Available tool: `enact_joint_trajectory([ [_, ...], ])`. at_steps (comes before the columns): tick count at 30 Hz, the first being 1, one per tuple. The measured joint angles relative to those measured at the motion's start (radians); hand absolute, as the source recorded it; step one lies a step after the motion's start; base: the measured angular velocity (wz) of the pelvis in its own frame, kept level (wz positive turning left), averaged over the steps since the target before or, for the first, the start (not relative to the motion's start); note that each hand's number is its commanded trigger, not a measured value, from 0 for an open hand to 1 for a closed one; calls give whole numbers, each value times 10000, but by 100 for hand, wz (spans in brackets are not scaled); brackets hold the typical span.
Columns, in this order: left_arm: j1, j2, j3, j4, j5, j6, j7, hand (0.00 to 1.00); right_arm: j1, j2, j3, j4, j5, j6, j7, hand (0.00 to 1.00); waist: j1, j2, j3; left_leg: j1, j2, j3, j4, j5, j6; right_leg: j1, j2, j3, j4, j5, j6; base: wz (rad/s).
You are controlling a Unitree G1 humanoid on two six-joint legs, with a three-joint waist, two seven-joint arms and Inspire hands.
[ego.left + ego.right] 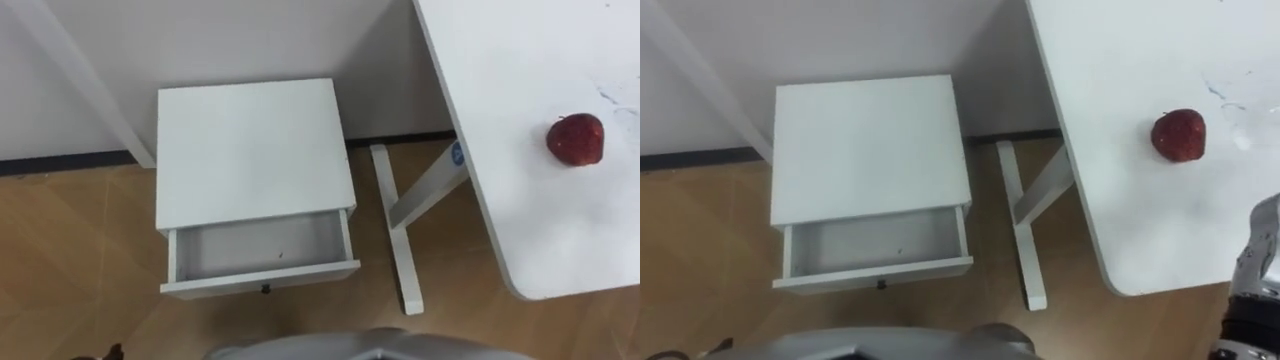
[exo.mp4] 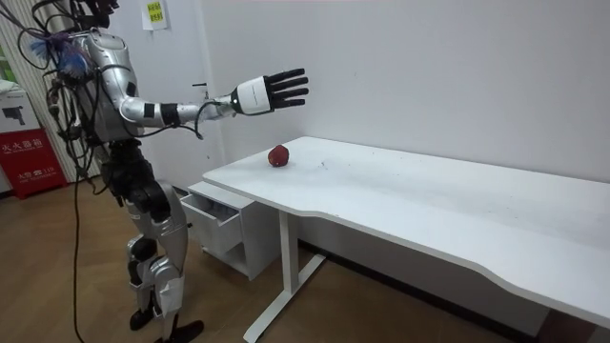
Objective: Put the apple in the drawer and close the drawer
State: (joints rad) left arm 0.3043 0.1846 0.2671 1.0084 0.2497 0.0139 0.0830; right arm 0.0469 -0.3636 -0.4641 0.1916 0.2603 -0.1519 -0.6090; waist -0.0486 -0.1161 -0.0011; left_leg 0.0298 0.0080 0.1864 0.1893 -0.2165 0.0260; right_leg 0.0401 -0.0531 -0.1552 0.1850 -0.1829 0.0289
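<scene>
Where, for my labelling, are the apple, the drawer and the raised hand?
apple [image 1: 576, 139]: left eye view, middle of its red skin.
drawer [image 1: 250, 248]: left eye view, its bare inner bottom.
right hand [image 2: 270, 92]: room view, middle of the hand, fingers spread straight.

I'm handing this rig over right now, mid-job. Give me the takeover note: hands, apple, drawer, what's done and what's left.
Right hand: open, fingers spread, held out in the air above the table, holding nothing.
Left hand: low at the eye view's left edge; its state can't be read.
Apple: lying on the table, untouched.
Drawer: pulled open on the white cabinet beside the table, nothing in it.
Done: the drawer stands open, ready.
Left: grasp the apple, put it in the drawer, push the drawer shut.
</scene>
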Motion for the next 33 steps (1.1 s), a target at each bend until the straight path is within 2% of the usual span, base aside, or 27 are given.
enact_joint_trajectory([
  [2,8,-1,0,0,1,2,-14,0,69,1,216,1,-127,113,505,0,23,4,1,31,-8,-9,13,0,0,64,-24,-109,-21,0,0,2],
  [3,16,-1,0,0,-4,3,-17,0,102,1,253,0,-386,160,799,0,28,46,29,113,-9,-13,12,0,1,139,-43,-197,-40,0,0,5],
  [5,54,9,5,-3,0,3,-17,0,121,1,321,-1,-662,170,1129,0,54,125,13,169,9,-28,-6,-1,1,164,-54,-271,-39,0,1,2],
  [7,114,20,3,-73,-7,3,-16,0,138,1,551,0,-1227,191,1366,0,21,217,44,174,17,-22,-11,0,2,246,-60,-360,-38,0,0,0],
  [11,127,21,-5,-73,22,-9,-13,0,264,1,908,0,-1891,210,1762,0,5,271,25,174,13,-25,-24,3,-1,289,-45,-401,-32,0,0,1],
  [16,36,59,-542,-81,64,-216,15,0,821,2,1671,54,-1959,199,2123,0,87,271,27,203,-4,-24,-14,2,-1,294,-44,-349,-36,0,0,0],
  [18,-18,59,-536,-83,67,-230,26,0,1149,3,1708,55,-2190,201,2346,0,226,298,41,247,-10,-21,-21,2,0,292,-44,-321,-44,0,0,-2],
  [22,-15,63,-548,-83,-8,-250,66,0,1349,3,1708,147,-2672,200,2683,0,265,433,48,282,-12,-22,-18,3,0,307,-49,-321,-45,0,0,-1],
  [33,-29,53,-577,51,-4,-302,120,0,1444,4,2093,439,-3085,195,3292,0,283,455,47,368,11,-12,-37,2,1,482,-41,-330,-89,14,-18,0],
])
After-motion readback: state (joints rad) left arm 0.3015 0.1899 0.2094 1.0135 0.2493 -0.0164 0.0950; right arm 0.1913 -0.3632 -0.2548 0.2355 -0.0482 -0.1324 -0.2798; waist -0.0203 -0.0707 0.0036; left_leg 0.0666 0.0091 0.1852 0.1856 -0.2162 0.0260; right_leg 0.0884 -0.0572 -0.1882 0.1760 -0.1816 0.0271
